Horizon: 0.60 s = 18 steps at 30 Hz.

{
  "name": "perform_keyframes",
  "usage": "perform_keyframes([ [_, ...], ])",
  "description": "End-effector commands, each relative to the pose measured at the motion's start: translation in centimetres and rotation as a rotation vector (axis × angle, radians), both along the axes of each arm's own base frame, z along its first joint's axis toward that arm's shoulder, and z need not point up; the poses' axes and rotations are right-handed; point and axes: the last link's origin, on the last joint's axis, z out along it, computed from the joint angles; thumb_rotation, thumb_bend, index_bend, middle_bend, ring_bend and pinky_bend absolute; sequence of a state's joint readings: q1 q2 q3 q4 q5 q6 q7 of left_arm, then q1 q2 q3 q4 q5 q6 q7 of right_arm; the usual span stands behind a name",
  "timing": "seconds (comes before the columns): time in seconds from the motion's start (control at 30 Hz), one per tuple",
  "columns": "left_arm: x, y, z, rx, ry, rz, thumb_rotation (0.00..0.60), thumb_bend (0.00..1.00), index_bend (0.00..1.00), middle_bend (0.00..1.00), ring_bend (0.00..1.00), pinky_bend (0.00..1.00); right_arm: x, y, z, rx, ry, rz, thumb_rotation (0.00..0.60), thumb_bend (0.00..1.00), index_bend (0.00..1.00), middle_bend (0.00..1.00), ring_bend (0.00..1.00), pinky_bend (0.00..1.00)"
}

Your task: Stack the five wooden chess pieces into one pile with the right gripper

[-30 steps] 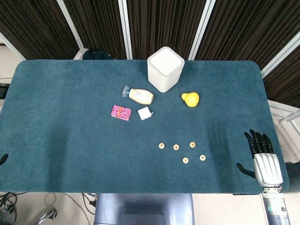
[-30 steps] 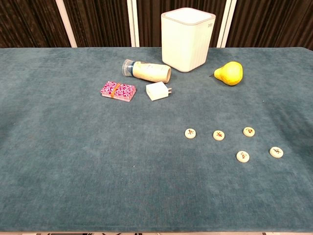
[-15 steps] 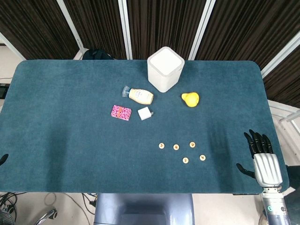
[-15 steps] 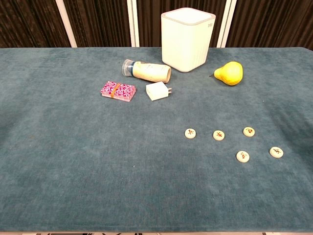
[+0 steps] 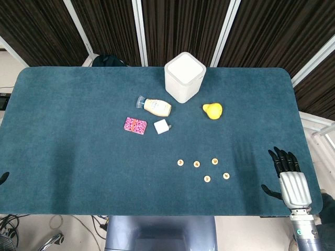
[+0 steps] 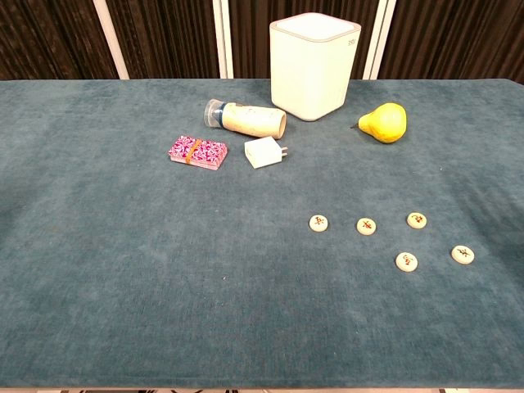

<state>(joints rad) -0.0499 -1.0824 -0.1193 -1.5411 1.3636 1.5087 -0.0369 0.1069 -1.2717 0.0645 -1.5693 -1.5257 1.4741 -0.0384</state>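
Observation:
Several round wooden chess pieces lie flat and apart on the blue table, right of centre. Three form a row: the left piece (image 5: 180, 162) (image 6: 319, 222), the middle piece (image 5: 197, 164) (image 6: 366, 225) and the right piece (image 5: 214, 161) (image 6: 417, 219). Two more lie nearer the front: one piece (image 5: 207, 179) (image 6: 406, 261) and another piece (image 5: 226, 175) (image 6: 463, 254). My right hand (image 5: 289, 180) hovers over the table's front right corner, fingers spread and holding nothing, well right of the pieces. Only a dark tip of my left hand (image 5: 2, 177) shows at the left edge.
A white square bin (image 5: 184, 76) (image 6: 314, 67) stands at the back. Near it are a yellow pear (image 5: 212, 110) (image 6: 383, 123), a lying bottle (image 5: 154, 106) (image 6: 246, 119), a white charger (image 5: 162, 126) (image 6: 264, 152) and a pink card pack (image 5: 135, 125) (image 6: 197, 152).
My right hand has shifted slightly left and toward the table's front edge. The pieces and other objects have not moved.

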Motion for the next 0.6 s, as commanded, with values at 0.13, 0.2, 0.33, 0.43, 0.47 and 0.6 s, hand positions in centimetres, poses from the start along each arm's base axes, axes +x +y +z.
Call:
perform_keyframes([
  [0.13, 0.0, 0.0, 0.1, 0.006, 0.000, 0.001, 0.600, 0.15, 0.05, 0.00, 0.00, 0.09, 0.1, -0.9, 0.0, 0.065, 0.009, 0.002, 0.600, 0.22, 0.12, 0.00, 0.00, 0.00],
  [0.2, 0.0, 0.0, 0.1, 0.006, 0.000, 0.001, 0.600, 0.15, 0.05, 0.00, 0.00, 0.09, 0.2, -1.2, 0.0, 0.081, 0.015, -0.003, 0.600, 0.22, 0.15, 0.00, 0.00, 0.00],
  [0.33, -0.1, 0.1, 0.1, 0.007, -0.001, 0.002, 0.600, 0.15, 0.05, 0.00, 0.00, 0.09, 0.3, -2.1, -0.6, 0.130, 0.032, -0.017, 0.600, 0.22, 0.19, 0.00, 0.00, 0.00],
  [0.43, -0.1, 0.1, 0.2, 0.009, -0.003, 0.005, 0.600, 0.15, 0.05, 0.00, 0.00, 0.09, 0.6, -2.4, -1.4, 0.160, 0.048, -0.019, 0.600, 0.22, 0.21, 0.00, 0.00, 0.00],
  [0.47, -0.1, 0.1, 0.2, 0.010, -0.004, 0.006, 0.600, 0.15, 0.05, 0.00, 0.00, 0.09, 0.7, -2.5, -1.7, 0.168, 0.052, -0.020, 0.600, 0.21, 0.22, 0.00, 0.00, 0.00],
  [0.6, -0.2, 0.1, 0.3, 0.009, -0.006, 0.007, 0.600, 0.15, 0.05, 0.00, 0.00, 0.09, 1.3, -3.0, -3.1, 0.206, 0.060, -0.025, 0.600, 0.22, 0.23, 0.00, 0.00, 0.00],
])
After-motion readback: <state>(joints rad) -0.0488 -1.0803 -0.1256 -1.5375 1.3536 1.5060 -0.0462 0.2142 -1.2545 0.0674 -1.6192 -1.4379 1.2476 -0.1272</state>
